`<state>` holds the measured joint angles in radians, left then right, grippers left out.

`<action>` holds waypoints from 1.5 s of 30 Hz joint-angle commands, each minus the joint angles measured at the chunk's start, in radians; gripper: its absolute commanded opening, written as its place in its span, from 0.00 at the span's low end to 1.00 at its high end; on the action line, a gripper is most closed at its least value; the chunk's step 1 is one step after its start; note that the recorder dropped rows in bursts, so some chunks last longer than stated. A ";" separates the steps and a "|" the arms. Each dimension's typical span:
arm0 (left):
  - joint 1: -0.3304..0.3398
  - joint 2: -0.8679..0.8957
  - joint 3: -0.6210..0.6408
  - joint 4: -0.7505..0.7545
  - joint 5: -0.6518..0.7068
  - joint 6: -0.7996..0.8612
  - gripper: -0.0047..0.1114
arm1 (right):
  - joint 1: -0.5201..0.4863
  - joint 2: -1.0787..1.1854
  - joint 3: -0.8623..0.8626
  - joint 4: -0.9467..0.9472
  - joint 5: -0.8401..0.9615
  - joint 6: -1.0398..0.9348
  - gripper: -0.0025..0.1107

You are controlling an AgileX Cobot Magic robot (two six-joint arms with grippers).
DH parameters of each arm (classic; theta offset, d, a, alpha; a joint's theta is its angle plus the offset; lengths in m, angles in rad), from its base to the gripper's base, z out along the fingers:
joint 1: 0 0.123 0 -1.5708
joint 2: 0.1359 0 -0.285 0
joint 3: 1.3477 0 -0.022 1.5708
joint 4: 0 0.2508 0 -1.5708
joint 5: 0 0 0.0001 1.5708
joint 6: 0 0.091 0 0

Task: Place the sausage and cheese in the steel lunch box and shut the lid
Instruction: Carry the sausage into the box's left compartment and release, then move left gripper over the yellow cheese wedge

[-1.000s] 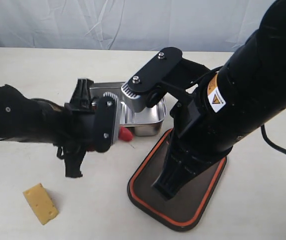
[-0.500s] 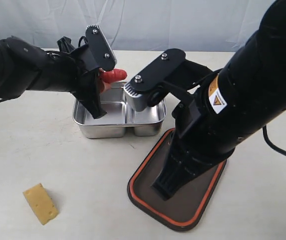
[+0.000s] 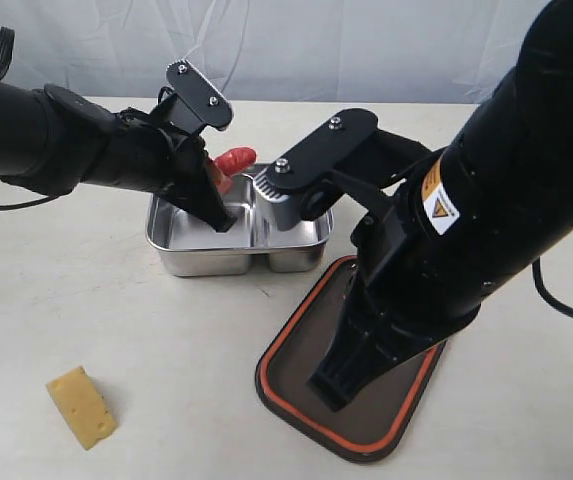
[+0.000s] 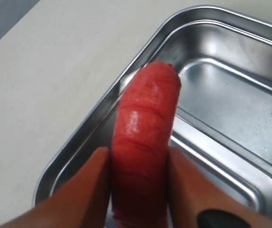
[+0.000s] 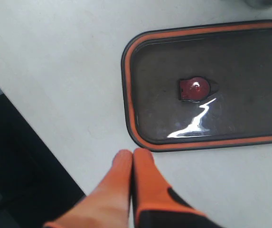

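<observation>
Sausage (image 4: pixel 143 137) clamped in left pincer (image 4: pixel 138 156) over steel lunch box (image 3: pixel 202 257); right pincer (image 5: pixel 132 156) closed near lid (image 5: pixel 173 121).

Behind the right arm (image 3: pixel 486 200) we cannot see the middle of the lid (image 3: pixel 294 352) or part of the steel lunch box (image 3: pixel 196 262). The sausage (image 4: pixel 145 109) (its gripped end) is cut by the left wrist view's edge.

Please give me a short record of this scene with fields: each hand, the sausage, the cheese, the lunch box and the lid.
left hand: shut on the sausage
right hand: shut, empty, near the lid
sausage: held above the steel lunch box, not yet inside
cheese: on the table, apart from the box
steel lunch box: open, visible part empty
lid: flat on the table beside the box, orange seal showing
</observation>
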<state>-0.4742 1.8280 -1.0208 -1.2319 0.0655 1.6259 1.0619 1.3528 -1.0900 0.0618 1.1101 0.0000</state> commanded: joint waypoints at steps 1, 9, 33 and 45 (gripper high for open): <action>0.004 0.000 -0.006 -0.015 0.008 -0.040 0.09 | -0.003 -0.009 0.000 -0.001 0.005 0.000 0.02; 0.004 0.000 -0.006 -0.010 -0.040 -0.105 0.42 | -0.003 -0.010 0.000 0.034 0.011 0.000 0.02; 0.005 -0.258 -0.003 1.199 1.156 -1.644 0.42 | -0.003 -0.012 0.000 0.045 -0.006 0.000 0.02; 0.005 -0.258 0.083 1.072 1.099 -2.033 0.42 | -0.003 -0.012 0.000 0.049 -0.047 0.000 0.02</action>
<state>-0.4698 1.5776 -0.9662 -0.1481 1.2070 -0.3449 1.0619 1.3502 -1.0900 0.1126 1.0717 0.0000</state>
